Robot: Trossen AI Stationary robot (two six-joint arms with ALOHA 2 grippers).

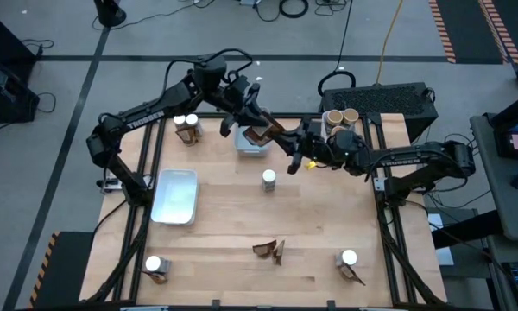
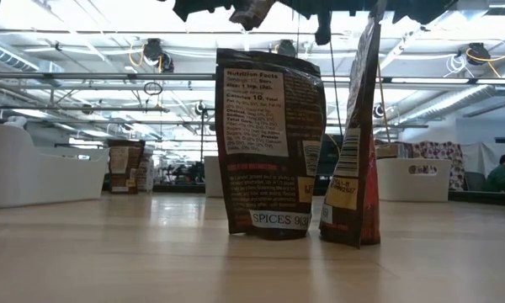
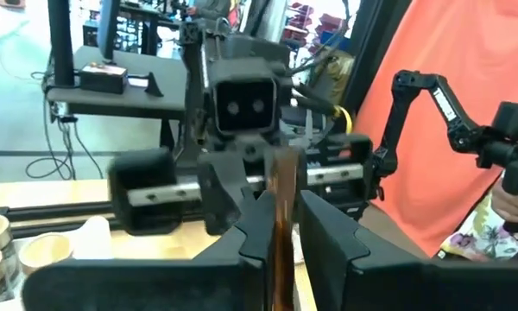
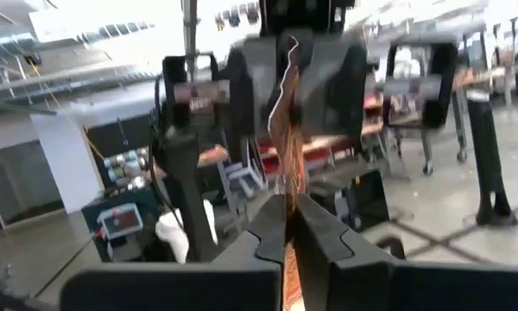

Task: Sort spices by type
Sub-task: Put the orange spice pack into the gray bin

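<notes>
Brown packet [image 1: 261, 134] is clamped by the right tool only, the left [image 1: 252, 128] part open around it; five white-capped jars, three tubs.

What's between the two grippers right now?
A brown packet, gripped edge-on by the right gripper, and between the left gripper's part-open fingers. Both wrist views show it running from one to the other.

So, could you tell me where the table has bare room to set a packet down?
Bare wood lies between the grey tray and the lone jar, and right of that jar. The far edge is crowded: both end effectors meet at a packet beside the tubs.
</notes>
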